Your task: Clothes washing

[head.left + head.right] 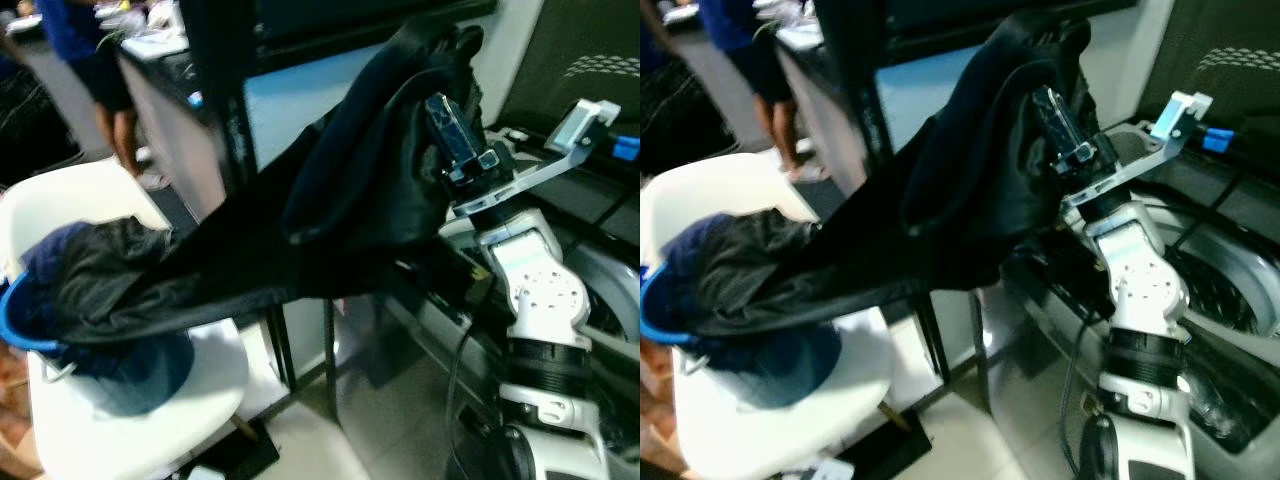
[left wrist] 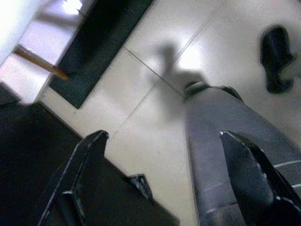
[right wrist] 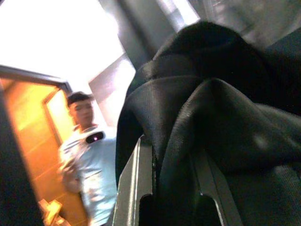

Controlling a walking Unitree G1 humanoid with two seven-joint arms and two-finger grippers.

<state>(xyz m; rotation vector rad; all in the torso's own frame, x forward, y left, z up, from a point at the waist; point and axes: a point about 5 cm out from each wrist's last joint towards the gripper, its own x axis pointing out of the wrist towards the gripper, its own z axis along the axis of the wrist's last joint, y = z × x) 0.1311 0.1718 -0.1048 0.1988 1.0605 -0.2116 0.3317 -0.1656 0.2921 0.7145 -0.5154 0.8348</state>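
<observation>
Black garment [image 1: 370,190]: pinched in raised right hand [image 1: 1065,120], lifted high but its tail still in the basket [image 1: 20,325] on the white chair [image 1: 150,420], washer [image 1: 1230,280] alongside. Left hand [image 2: 164,179]: released, hanging over floor.

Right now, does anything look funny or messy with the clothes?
Yes. The black garment is stretched out: one end is pinched in the right tool, lifted high, while the other end trails down into the laundry basket on the white chair, not free of the pile.
</observation>
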